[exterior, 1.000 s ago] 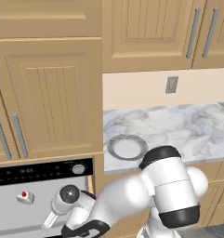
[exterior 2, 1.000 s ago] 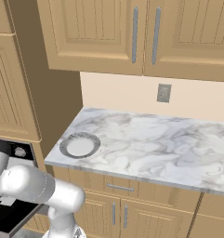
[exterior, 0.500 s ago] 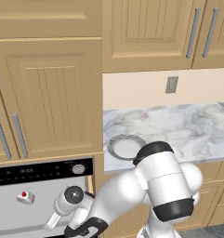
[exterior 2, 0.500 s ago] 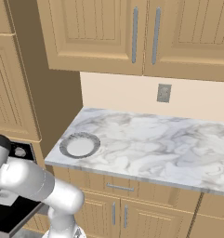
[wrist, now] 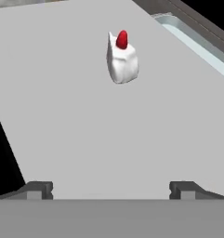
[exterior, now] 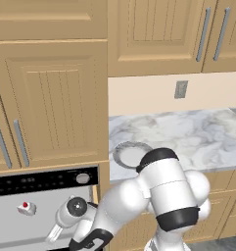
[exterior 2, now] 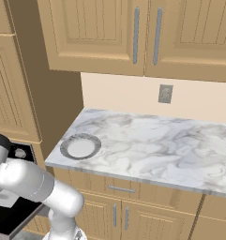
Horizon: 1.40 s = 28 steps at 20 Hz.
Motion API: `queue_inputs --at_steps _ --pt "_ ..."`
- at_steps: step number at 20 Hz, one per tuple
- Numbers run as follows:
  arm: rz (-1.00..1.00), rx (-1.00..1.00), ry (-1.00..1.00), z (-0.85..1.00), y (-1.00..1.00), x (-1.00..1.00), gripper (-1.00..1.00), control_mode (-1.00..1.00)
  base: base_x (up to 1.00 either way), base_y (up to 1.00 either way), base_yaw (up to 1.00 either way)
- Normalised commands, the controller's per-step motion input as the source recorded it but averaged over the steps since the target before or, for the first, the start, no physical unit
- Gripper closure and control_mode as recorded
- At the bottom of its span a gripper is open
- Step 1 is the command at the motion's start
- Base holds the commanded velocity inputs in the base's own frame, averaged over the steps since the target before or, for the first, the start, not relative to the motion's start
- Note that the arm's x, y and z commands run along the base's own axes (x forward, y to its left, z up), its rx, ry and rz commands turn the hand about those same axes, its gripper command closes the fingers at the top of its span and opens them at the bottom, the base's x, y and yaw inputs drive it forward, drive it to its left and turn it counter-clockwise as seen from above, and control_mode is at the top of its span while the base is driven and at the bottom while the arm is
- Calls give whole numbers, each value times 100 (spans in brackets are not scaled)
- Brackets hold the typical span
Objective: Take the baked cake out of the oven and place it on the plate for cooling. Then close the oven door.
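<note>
**Claw wide apart, cake not yet reached**

Claw tips stood wide apart at the bottom of the hand view, with nothing between them. Ahead of them, well apart, the cake sat upright on a flat grey surface, its red topping uppermost. That surface was apparently the rack or floor inside the oven; which of the 2 could not be told. In the left base view the cake showed as a tiny pale lump with a red dot inside the grey opening under the black control panel, and the arm was bent low toward it.

The plate lay bare on the marble counter, near its left end and just beside the oven's cabinet column.

The step in hand looked like the approach for the grasp, so the task was judged barely begun. To do it well, the claw would need to travel straight on until the cake lay between the 2 tips, keeping them level and low so they close on the pale body, not the topping. Such a small, light piece could be nudged away or toppled by 1 tip touching first, so a centred approach and a gentle squeeze seemed wise.
</note>
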Motion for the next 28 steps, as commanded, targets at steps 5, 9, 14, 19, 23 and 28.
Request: queue_inputs --at_steps 5,9,14,19,23,28 --pt "0 0 0 0 10 2 -100 -100 0 0 0" --pt "0 0 0 0 5 0 -100 -100 0 0 0" --pt "0 0 0 0 0 7 -100 -100 0 0 0" --pt "0 0 0 0 0 8 -100 -100 0 0 0" --pt "0 0 0 0 0 8 -100 -100 0 0 0" --pt "0 0 0 0 0 3 -100 -100 0 0 0"
